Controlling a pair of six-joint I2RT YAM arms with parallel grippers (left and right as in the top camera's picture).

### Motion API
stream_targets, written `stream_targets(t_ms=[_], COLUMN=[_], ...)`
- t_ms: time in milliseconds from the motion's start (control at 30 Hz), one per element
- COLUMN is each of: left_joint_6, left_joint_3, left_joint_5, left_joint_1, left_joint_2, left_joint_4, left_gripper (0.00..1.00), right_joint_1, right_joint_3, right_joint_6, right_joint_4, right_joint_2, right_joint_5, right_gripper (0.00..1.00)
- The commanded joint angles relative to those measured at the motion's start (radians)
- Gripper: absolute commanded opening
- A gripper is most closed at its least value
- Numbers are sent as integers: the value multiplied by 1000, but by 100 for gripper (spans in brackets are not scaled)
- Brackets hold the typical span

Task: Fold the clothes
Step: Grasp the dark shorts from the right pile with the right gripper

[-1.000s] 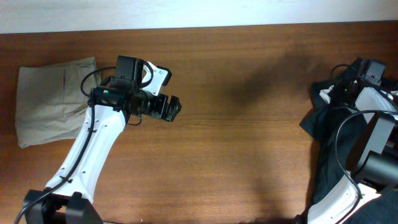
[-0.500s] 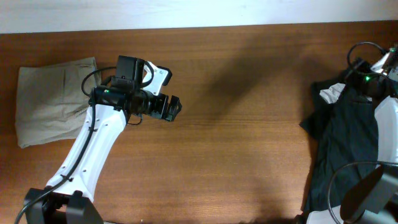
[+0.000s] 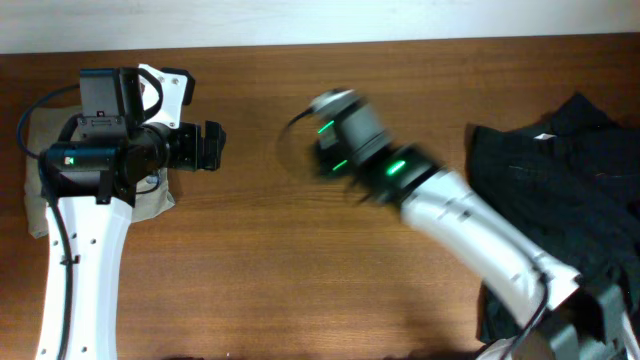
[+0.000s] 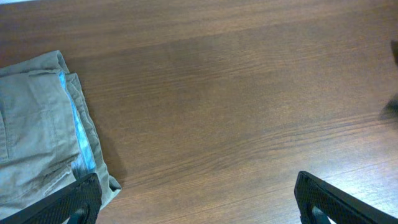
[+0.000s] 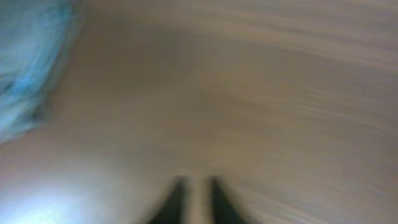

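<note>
Left gripper (image 3: 207, 147): fingers (image 4: 74, 202) spread wide and empty, poised above the right edge of the folded tan garment (image 3: 35, 205). Right gripper (image 5: 197, 199): heavily blurred, its two dark fingers drawn nearly together with a thin gap between; its arm stretches over the wooden table (image 3: 300, 280) to the right of the tan garment. Black shorts (image 3: 560, 190): crumpled heap, white label (image 3: 545, 137) showing on top, far to the right of the tan garment, apart from both grippers.
</note>
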Motion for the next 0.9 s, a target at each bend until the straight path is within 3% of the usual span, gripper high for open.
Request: stream_targets(t_ms=[0, 100, 200, 267, 367, 500, 533, 600, 633, 700, 733, 767, 800, 833, 867], left_joint_6=[6, 6, 6, 6, 6, 6, 6, 6, 6, 6, 6, 5, 5, 5, 6], left_joint_3=[14, 14, 14, 14, 14, 14, 14, 14, 14, 14, 14, 14, 14, 14, 14], left_joint_5=[-4, -4, -4, -4, -5, -5, -5, -4, -4, -4, -4, -4, -4, -3, -4], left_joint_1=[3, 3, 3, 3, 3, 4, 3, 3, 3, 3, 3, 3, 3, 3, 3], left_joint_2=[-5, 1, 7, 7, 10, 57, 80, 122, 136, 160, 163, 163, 163, 163, 163], left_joint_4=[-1, 0, 0, 0, 1, 11, 12, 11, 11, 11, 11, 11, 11, 11, 8], left_gripper=[99, 99, 99, 99, 99, 99, 99, 99, 99, 99, 99, 99, 99, 99, 99], right_joint_1=[-324, -592, -682, -703, -707, -699, -694, -686, -673, -639, -630, -626, -626, -626, -628], right_joint_3=[21, 16, 11, 11, 11, -8, -33, -36, -36, -36, -36, -36, -36, -36, -22], right_joint_6=[40, 27, 5, 1, -93, -93, -92, -93, -93, -206, -206, -206, -205, -205, -170], right_joint_4=[-77, -182, -176, -153, -125, -112, -82, -103, -126, -168, -188, -204, -215, -223, -248], right_joint_2=[-25, 10, 176, 275, 376, 379, 384, 410, 421, 423, 423, 423, 423, 423, 420], right_joint_5=[-46, -40, 55, 84, -97, -84, -67, -67, -66, -57, 1, 61, 108, 156, 170], right_gripper=[75, 77, 77, 78, 77, 62, 54, 49, 49, 64, 59, 49, 33, 11, 4])
